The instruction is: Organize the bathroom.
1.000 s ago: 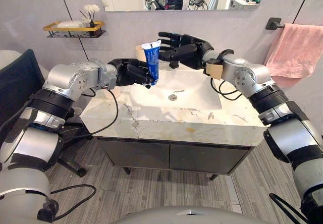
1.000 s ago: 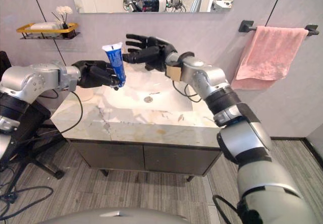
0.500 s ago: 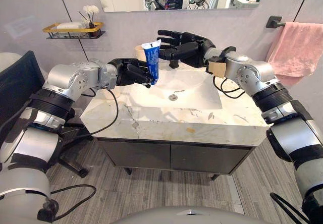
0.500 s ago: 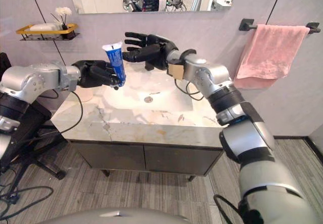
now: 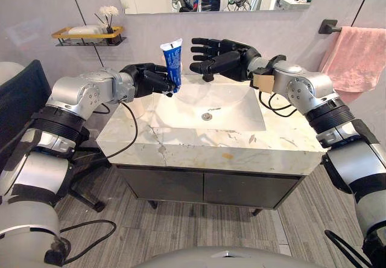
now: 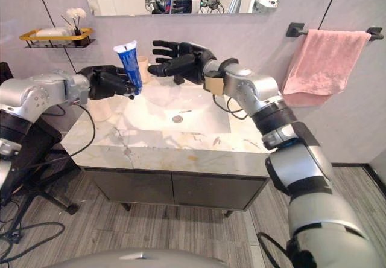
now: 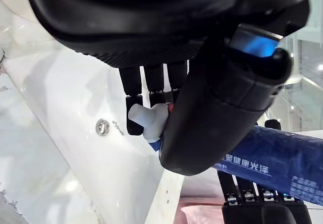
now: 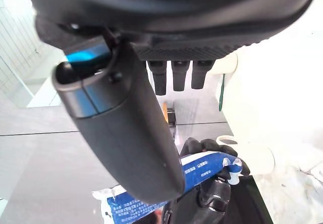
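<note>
My left hand (image 5: pixel 146 79) is shut on a blue toothpaste tube (image 5: pixel 172 61) with a white cap, holding it upright above the left rim of the white sink (image 5: pixel 229 112). In the left wrist view the fingers pinch the tube's cap end (image 7: pixel 149 123). My right hand (image 5: pixel 231 59) hovers open over the back of the sink, fingers straight and pointing at the tube, a short gap away. A beige cup (image 6: pixel 143 68) stands on the counter just behind the tube. The right wrist view shows the tube (image 8: pixel 201 169) past the straight fingers (image 8: pixel 174 75).
The marble countertop (image 5: pixel 199 148) sits on a dark cabinet. A gold wall shelf (image 5: pixel 87 34) with white flowers hangs at the left. A pink towel (image 5: pixel 354 60) hangs on a bar at the right. A dark chair (image 5: pixel 18 102) stands left of the counter.
My left hand has carried the tube up and to the left, away from the right hand. The right hand stays open, nearly in place.
</note>
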Controlling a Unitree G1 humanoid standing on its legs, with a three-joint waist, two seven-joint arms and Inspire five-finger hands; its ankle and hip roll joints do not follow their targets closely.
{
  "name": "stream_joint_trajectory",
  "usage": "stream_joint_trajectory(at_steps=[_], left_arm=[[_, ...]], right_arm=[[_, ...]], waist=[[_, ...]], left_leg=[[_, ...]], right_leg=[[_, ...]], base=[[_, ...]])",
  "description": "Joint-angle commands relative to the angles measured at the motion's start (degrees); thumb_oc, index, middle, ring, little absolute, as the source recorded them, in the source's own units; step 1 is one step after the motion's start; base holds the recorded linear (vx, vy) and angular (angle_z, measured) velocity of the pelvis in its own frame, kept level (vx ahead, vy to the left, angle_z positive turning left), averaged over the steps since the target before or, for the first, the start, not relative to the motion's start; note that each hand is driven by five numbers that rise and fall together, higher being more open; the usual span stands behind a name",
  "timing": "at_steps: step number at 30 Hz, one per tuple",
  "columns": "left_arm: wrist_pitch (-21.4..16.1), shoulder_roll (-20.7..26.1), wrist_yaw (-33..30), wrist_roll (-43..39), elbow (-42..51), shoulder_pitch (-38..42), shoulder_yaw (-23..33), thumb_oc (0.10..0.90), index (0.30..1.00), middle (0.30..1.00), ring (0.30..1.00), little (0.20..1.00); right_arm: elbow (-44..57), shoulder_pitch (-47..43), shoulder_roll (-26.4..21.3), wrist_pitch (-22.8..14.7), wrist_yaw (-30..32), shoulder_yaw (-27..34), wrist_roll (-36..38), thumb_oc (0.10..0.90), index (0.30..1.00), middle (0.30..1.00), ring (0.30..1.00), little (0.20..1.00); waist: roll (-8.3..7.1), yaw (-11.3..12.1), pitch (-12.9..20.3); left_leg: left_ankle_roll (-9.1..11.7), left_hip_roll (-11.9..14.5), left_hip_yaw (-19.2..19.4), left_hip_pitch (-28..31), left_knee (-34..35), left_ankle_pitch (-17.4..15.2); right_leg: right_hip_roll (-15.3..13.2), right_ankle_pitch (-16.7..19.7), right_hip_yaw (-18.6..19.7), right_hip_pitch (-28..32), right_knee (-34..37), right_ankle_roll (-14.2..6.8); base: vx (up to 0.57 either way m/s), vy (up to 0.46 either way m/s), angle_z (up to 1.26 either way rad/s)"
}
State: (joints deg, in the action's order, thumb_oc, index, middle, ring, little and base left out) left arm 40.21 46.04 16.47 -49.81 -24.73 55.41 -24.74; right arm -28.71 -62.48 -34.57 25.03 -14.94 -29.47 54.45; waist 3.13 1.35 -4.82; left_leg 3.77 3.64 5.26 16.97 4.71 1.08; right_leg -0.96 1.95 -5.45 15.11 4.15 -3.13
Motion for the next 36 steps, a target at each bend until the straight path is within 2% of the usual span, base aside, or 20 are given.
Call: stream_joint_trajectory(at_steps=[1, 10, 17, 19, 22, 23, 25, 27, 30, 36], left_arm=[[-5.88, 3.82, 2.40, -2.22, -2.49, 3.46, 4.68, 0.400, 0.300, 0.300, 0.300, 0.300], [-3.89, 3.20, 1.25, -3.62, -1.90, 4.67, 3.66, 0.400, 0.300, 0.300, 0.300, 0.300], [-3.50, 2.78, 1.41, -4.04, -2.36, 5.36, 3.14, 0.400, 0.300, 0.300, 0.300, 0.300], [-3.67, 2.35, 1.02, -4.39, -2.71, 5.81, 2.83, 0.400, 0.300, 0.300, 0.300, 0.300], [-4.03, 1.78, 0.84, -4.20, -2.74, 5.96, 2.87, 0.400, 0.300, 0.300, 0.300, 0.300], [-4.03, 1.78, 0.84, -4.20, -2.74, 5.96, 2.87, 0.400, 0.300, 0.300, 0.300, 0.300], [-4.06, 1.43, -0.10, -4.58, -2.40, 5.99, 2.83, 0.400, 0.300, 0.300, 0.300, 0.300], [-4.09, 1.45, -0.20, -4.60, -2.36, 6.02, 2.80, 0.400, 0.300, 0.300, 0.300, 0.300], [-4.11, 1.48, -1.04, -4.77, -1.35, 5.39, 3.21, 0.400, 0.300, 0.300, 0.300, 0.300], [-4.83, 1.81, -0.89, -4.53, -0.66, 4.32, 4.06, 0.400, 0.300, 0.300, 0.300, 0.300]], right_arm=[[0.78, -7.81, -2.93, -8.14, -0.32, 2.43, 3.27, 0.800, 0.900, 0.900, 0.900, 0.900], [2.52, -9.51, -1.70, -10.70, 2.74, 3.10, 5.87, 0.800, 0.900, 0.900, 0.900, 0.900], [2.90, -10.43, -0.59, -11.20, 4.04, 3.27, 7.74, 0.800, 0.900, 0.900, 0.900, 0.900], [3.35, -10.41, 0.08, -10.50, 5.07, 3.30, 9.71, 0.800, 0.900, 0.900, 0.900, 0.900], [4.06, -9.80, 0.89, -6.29, 6.26, 3.68, 10.40, 0.800, 0.900, 0.900, 0.900, 0.900], [4.06, -9.80, 0.89, -6.29, 6.26, 3.68, 10.40, 0.800, 0.900, 0.900, 0.900, 0.900], [3.90, -8.78, 1.35, -3.66, 6.27, 3.00, 11.17, 0.800, 0.900, 0.900, 0.900, 0.900], [3.85, -8.41, 1.53, -3.15, 6.23, 2.89, 11.50, 0.800, 0.900, 0.900, 0.900, 0.900], [4.44, -7.11, 1.84, 0.71, 5.37, 2.33, 10.48, 0.800, 0.900, 0.900, 0.900, 0.900], [4.39, -5.49, 1.20, 0.94, 3.75, 0.97, 8.41, 0.800, 0.900, 0.900, 0.900, 0.900]], waist=[[-1.78, 0.90, 10.46], [-1.76, 0.83, 10.81], [-1.90, 0.99, 10.93], [-1.99, 0.96, 11.09], [-2.08, 0.95, 11.01], [-2.08, 0.95, 11.01], [-2.09, 0.81, 10.88], [-2.10, 0.80, 10.82], [-2.18, 0.76, 10.56], [-2.17, 0.72, 10.32]], left_leg=[[0.41, -1.78, -5.12, -3.98, -3.41, -0.32], [0.11, -2.23, -5.51, -4.16, -3.75, -0.58], [-0.03, -2.52, -5.80, -4.28, -4.31, -0.96], [-0.15, -2.70, -5.83, -4.30, -4.27, -0.95], [-0.20, -2.78, -5.89, -4.50, -4.51, -1.00], [-0.20, -2.78, -5.89, -4.50, -4.51, -1.00], [-0.18, -2.69, -5.71, -4.38, -4.40, -0.89], [-0.16, -2.68, -5.71, -4.37, -4.35, -0.84], [-0.16, -2.64, -5.75, -4.53, -4.46, -0.79], [-0.07, -2.45, -5.45, -4.63, -4.27, -0.56]], right_leg=[[-0.34, -5.40, -1.63, -1.40, -5.49, -2.12], [-0.38, -5.38, -1.02, -1.67, -5.72, -2.24], [-0.41, -5.39, -0.86, -1.67, -5.74, -2.23], [-0.34, -5.33, -0.72, -1.66, -5.69, -2.26], [-0.31, -5.32, -0.63, -1.67, -5.72, -2.22], [-0.31, -5.32, -0.63, -1.67, -5.72, -2.22], [-0.27, -5.29, -0.73, -1.64, -5.67, -2.18], [-0.23, -5.28, -0.75, -1.67, -5.70, -2.17], [-0.25, -5.28, -0.77, -1.83, -5.82, -2.11], [-0.25, -5.17, -0.88, -1.83, -5.58, -2.07]], base=[[0.00, 0.000, 0.00], [0.00, 0.000, 0.00], [0.00, 0.000, 0.00], [0.00, 0.000, 0.00], [0.00, 0.000, 0.00], [0.00, 0.000, 0.00], [0.00, 0.000, 0.00], [0.00, 0.000, 0.00], [0.00, 0.000, 0.00], [0.00, 0.000, 0.00]])
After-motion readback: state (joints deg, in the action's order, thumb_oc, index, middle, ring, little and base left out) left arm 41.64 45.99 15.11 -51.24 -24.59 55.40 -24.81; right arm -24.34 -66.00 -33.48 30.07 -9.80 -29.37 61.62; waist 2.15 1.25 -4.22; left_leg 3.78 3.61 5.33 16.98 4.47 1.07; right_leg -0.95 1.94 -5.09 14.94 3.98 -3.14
